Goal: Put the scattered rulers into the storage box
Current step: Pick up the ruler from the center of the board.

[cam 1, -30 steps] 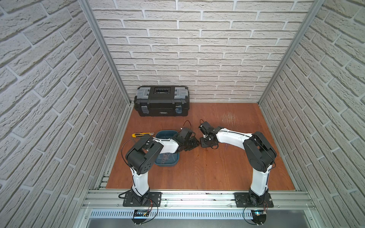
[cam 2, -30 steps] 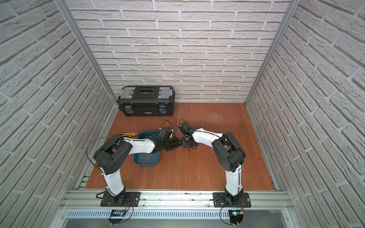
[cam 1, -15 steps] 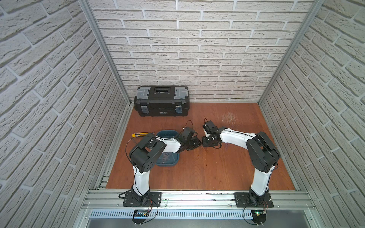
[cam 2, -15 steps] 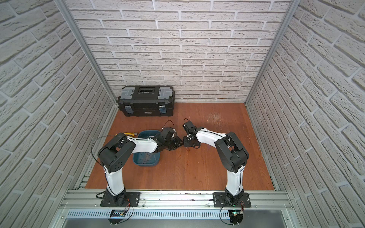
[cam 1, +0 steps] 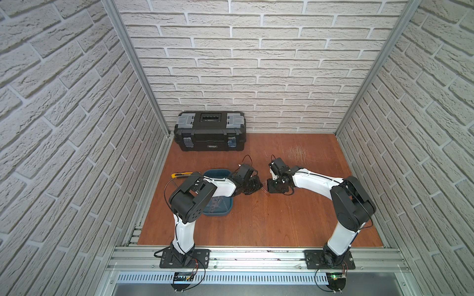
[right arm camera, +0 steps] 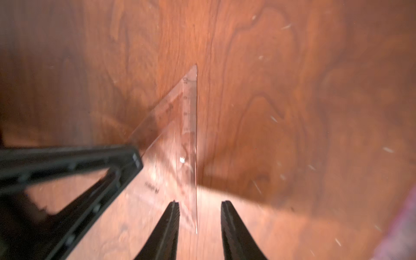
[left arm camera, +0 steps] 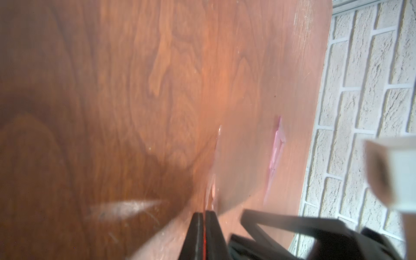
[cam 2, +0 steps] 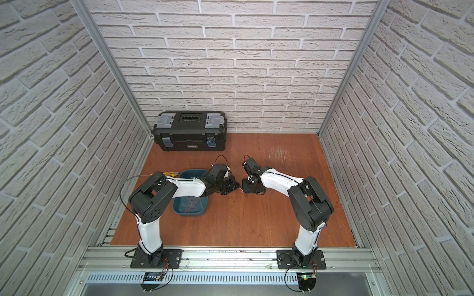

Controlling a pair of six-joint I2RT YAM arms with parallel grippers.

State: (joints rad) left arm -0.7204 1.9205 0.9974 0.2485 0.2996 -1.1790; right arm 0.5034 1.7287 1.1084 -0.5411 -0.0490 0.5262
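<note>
A clear triangular ruler (right arm camera: pixel 180 139) stands on edge just above the wooden floor, between my two grippers. My left gripper (left arm camera: pixel 204 213) is shut on one corner of it; the ruler's sheet (left arm camera: pixel 236 168) stretches out past the fingertips. My right gripper (right arm camera: pixel 200 203) is open, and the ruler's thin edge sits in the gap, closer to one finger and touching neither. In both top views the left gripper (cam 1: pixel 258 183) and right gripper (cam 1: pixel 268 185) meet tip to tip just right of the teal storage box (cam 1: pixel 225 208). Faint clear rulers (cam 2: pixel 189 203) lie inside the storage box (cam 2: pixel 201 211).
A black toolbox (cam 1: pixel 210 130) with grey latches stands against the back wall. A yellow utility knife (cam 1: pixel 179 175) lies left of the box, partly under the left arm. Brick walls close in three sides, and a metal rail runs along the front.
My left gripper has shut on the triangular ruler. My right gripper has opened and let go of it. Both grippers have drifted slightly to the right.
</note>
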